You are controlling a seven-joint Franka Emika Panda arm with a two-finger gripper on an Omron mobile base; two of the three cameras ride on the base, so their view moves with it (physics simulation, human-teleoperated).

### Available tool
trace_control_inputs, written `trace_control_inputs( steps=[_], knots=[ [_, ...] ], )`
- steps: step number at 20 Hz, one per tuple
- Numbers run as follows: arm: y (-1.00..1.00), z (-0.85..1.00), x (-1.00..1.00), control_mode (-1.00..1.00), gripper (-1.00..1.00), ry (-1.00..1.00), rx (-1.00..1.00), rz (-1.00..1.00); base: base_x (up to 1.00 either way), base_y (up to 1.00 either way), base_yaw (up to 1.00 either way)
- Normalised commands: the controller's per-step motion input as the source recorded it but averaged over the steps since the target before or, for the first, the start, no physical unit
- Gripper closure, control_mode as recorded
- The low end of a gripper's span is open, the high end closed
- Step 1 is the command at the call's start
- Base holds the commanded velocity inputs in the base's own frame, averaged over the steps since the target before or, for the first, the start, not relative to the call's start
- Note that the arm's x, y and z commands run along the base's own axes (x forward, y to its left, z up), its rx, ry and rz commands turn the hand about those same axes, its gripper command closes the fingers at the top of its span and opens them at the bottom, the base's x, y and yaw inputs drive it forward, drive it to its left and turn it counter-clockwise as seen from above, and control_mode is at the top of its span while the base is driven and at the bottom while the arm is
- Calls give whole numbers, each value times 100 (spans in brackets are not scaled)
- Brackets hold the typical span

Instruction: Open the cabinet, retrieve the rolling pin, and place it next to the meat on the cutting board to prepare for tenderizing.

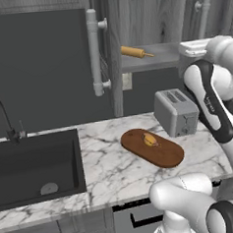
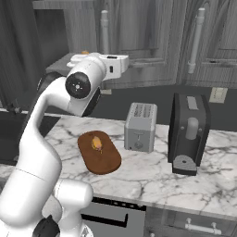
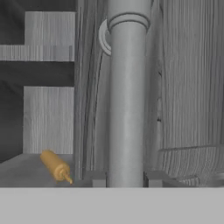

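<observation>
My gripper is shut on a pale vertical bar handle of the grey cabinet, one fingertip on each side of the bar. The tan rolling pin lies on the cabinet shelf just left of that handle; it also shows on the shelf behind an open door edge. On the marble counter lies the reddish-brown cutting board, with the small yellow-orange meat near its far end. From the right base camera I see the board and the meat below my raised arm.
A silver toaster stands just right of the board. A dark coffee machine sits further right. A black sink with a faucet is at the left. Another bar handle hangs on the open door.
</observation>
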Motion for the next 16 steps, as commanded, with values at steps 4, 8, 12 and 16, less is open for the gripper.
trace_control_inputs(
  steps=[4, 8, 12, 16],
  knots=[
    [-29, 0, -55, -100, 100, 0, 0, 0, 0, 0, 0],
    [-46, 0, -37, -100, 100, 0, 3, 0, 0, 0, 0],
    [-46, 0, -30, -100, 100, 0, 3, 1, 0, 0, 0],
    [-31, -1, -20, -100, -100, 0, 1, 0, 0, 0, 0]
  ],
)
